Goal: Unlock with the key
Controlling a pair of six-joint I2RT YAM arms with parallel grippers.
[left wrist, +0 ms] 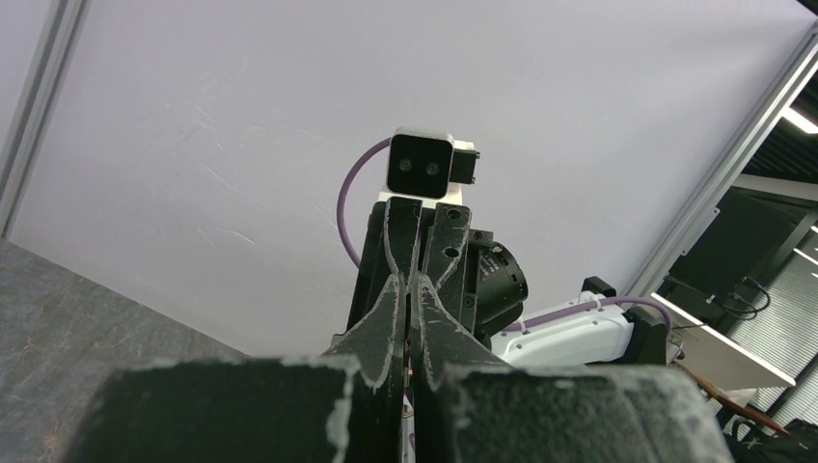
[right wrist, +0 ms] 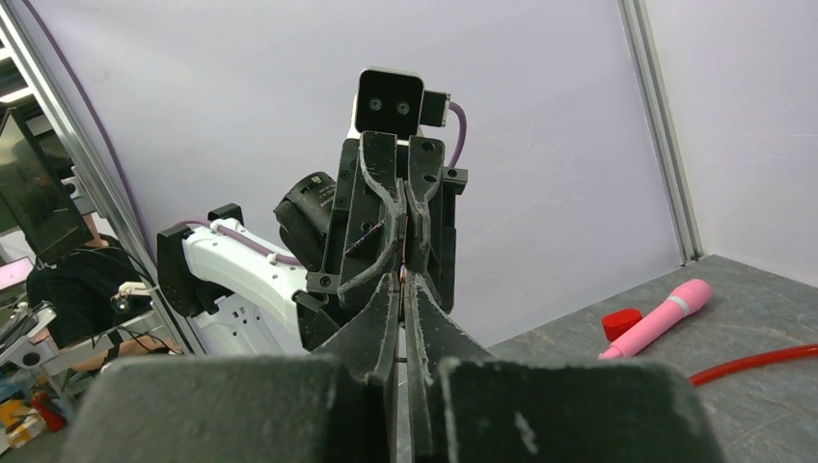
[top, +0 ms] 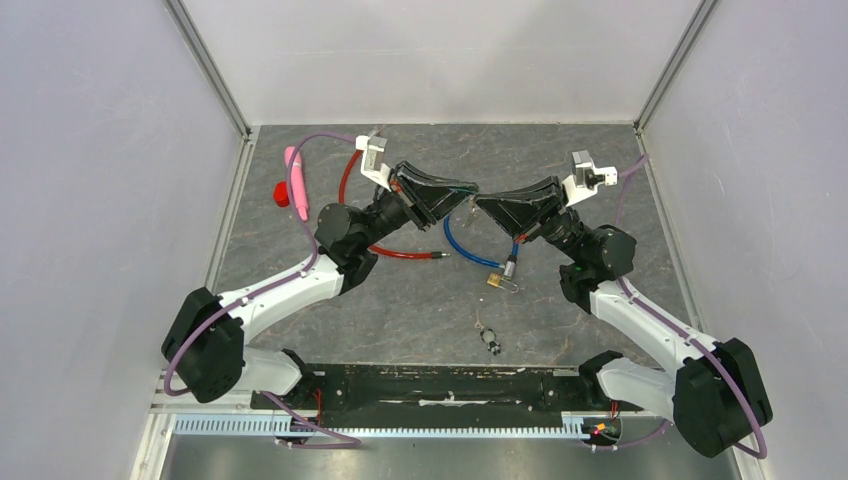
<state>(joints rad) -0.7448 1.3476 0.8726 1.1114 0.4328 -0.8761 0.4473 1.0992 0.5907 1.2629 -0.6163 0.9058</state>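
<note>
My two grippers meet tip to tip above the middle of the table. The left gripper (top: 468,194) (left wrist: 413,280) and the right gripper (top: 479,200) (right wrist: 403,277) are both shut, their fingertips pressed on the same small thin metal piece, the key (top: 469,208), which hangs just below the meeting point. It barely shows in the wrist views. Below them a brass padlock (top: 497,281) lies on the table at the end of a blue cable (top: 456,243).
A red cable (top: 400,252) loops under the left arm. A pink wand (top: 297,183) (right wrist: 659,318) and a red cap (top: 281,193) (right wrist: 620,322) lie at the back left. A small key ring (top: 490,340) lies near the front edge. Walls enclose three sides.
</note>
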